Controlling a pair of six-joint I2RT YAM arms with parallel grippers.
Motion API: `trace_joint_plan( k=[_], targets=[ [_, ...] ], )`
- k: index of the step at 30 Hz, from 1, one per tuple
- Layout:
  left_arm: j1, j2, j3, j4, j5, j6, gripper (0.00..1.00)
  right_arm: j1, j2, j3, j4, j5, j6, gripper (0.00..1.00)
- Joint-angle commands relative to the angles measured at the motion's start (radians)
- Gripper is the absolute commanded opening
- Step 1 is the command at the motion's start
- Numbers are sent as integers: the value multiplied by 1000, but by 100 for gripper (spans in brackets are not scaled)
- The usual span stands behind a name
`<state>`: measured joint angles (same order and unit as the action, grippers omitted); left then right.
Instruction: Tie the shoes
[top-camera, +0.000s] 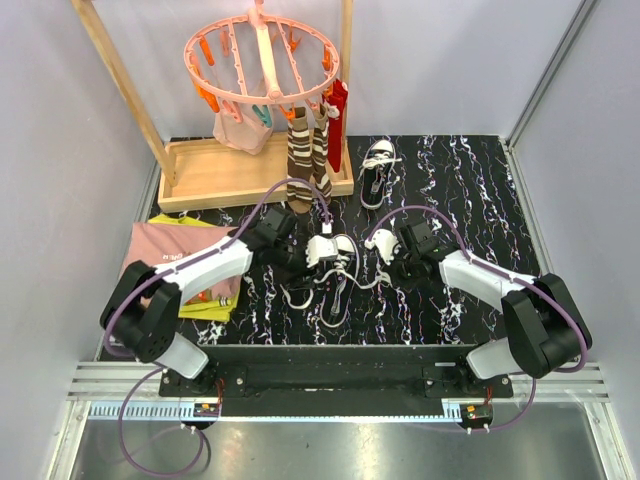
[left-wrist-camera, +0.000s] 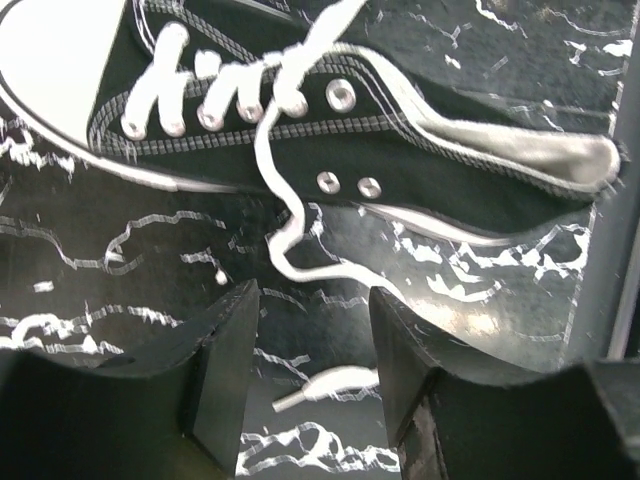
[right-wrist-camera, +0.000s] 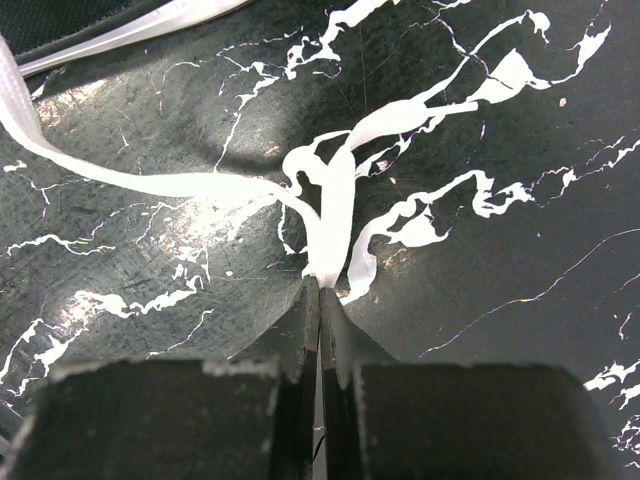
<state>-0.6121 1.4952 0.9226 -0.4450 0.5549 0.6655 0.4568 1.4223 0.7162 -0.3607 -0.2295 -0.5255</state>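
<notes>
**Hold one strand taut, then take the loose tip**

The black marbled surface (top-camera: 470, 200) carries both shoes. The near shoe (top-camera: 335, 265) lies between the arms, and the far shoe (top-camera: 378, 170) sits back beside the wooden rack (top-camera: 230, 175). The right pincer (right-wrist-camera: 320, 290) is clenched on a white lace (right-wrist-camera: 330, 205), low against the surface. The left pincer (left-wrist-camera: 312, 315) stands released, its jaws on either side of the loose lace tip (left-wrist-camera: 325, 386) and not touching it. In my judgement the right should hold gentle tension while the left lowers squarely and clenches just behind the tip.

Far shoe (top-camera: 377, 172) behind near shoe (top-camera: 333, 262), maybe touching tray (top-camera: 215, 175).
</notes>
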Motion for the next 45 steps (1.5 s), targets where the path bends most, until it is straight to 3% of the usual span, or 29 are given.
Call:
trace_joint_plan(
  k=[1,5,11,20,38,41,43,45],
  targets=[
    [-23,74,65,74,1,23,51,-6,-26,31,14,-14,-4,0],
    [-32,146,123,74,-4,39,49,-6,-23,34,16,-17,1,0],
    [-57,264,252,-87,-19,131,48,-10,-19,38,14,-11,-1,0],
    [-66,270,242,-187,-81,192,47,-23,-33,22,14,-14,-10,0],
    [-77,344,298,-184,-136,172,41,-38,10,35,17,-31,-4,0],
    [-80,350,294,-187,-145,186,28,-43,15,37,14,-31,-4,0],
    [-80,340,285,-189,-141,192,9,-44,9,37,16,-31,-2,0],
    [-78,309,272,-182,-113,197,2,-46,-5,35,12,-33,-1,0]
  ],
)
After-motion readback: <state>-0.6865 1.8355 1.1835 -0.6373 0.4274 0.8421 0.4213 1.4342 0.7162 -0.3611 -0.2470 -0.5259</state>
